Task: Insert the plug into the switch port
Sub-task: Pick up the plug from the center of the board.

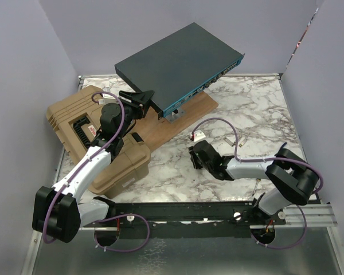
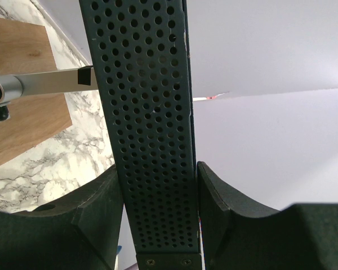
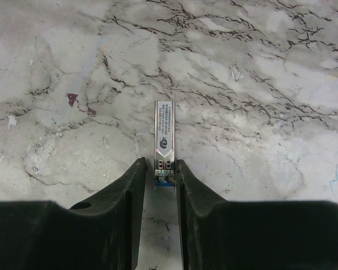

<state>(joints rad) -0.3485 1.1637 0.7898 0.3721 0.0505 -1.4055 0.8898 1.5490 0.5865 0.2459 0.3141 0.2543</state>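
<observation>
Switch (image 1: 178,63) is clamped by its side in our left tool (image 2: 158,169), steadied for insertion; our right tool (image 3: 161,164) narrowly straddles the plug (image 3: 164,132) lying on the worktop (image 3: 259,84), and we cannot tell whether it grips.

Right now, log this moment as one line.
left jaws: clamped on switch edge | right jaws: flanking plug end, grip unclear | plug: not inserted

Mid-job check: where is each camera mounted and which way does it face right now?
Top external: above and behind the robot, looking down on the marble table; left arm, right arm show.
Left wrist: looks along the left end effector, whose fingers pinch the switch's perforated side.
Right wrist: looks down at the marble, right end effector fingers flanking the plug.
Shared: top and left wrist both show the switch.
</observation>
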